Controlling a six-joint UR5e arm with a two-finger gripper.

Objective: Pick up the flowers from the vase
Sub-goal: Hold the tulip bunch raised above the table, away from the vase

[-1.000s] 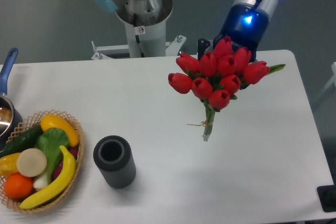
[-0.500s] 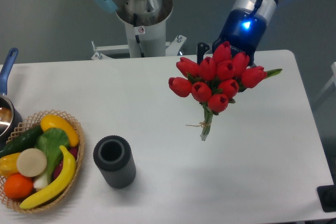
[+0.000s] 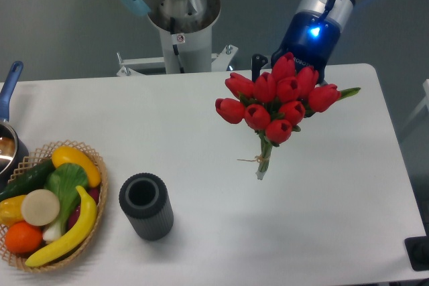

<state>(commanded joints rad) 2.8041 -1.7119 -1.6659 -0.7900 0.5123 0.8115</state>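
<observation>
The flowers (image 3: 276,98), a bunch of red tulip buds with green stems tied together, hang in the air over the right half of the table, stems pointing down. My gripper (image 3: 289,72) is behind and above the buds, shut on the bunch; its fingers are mostly hidden by the blooms. The dark grey ribbed vase (image 3: 145,205) stands upright at the front left of the table, its round mouth empty, well apart from the flowers.
A wicker basket (image 3: 90,159) of produce sits at the front left edge. A pot with a blue handle (image 3: 10,85) is at the far left. The robot base (image 3: 182,25) stands behind the table's back edge.
The flowers and gripper shifted slightly down between one second ago and half a second ago. Since then nothing has moved.
</observation>
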